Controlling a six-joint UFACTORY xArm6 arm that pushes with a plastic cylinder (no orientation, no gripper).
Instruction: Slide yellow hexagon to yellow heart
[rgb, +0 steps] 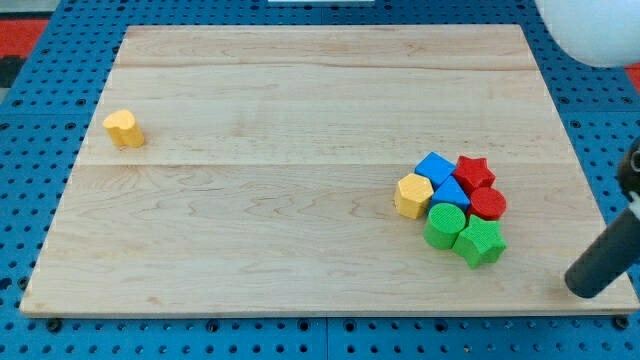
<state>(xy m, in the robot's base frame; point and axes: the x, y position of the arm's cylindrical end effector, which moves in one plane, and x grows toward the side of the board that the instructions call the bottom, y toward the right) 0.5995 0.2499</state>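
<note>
The yellow hexagon sits at the left edge of a tight cluster of blocks on the view's right. The yellow heart stands alone near the board's left edge, far from the hexagon. My tip is the lower end of the dark rod at the view's bottom right, near the board's right edge. It is to the right of and below the cluster, apart from every block.
The cluster holds a blue cube, a blue block, a red star, a red cylinder, a green cylinder and a green block. The wooden board lies on a blue pegboard. A white round object sits at top right.
</note>
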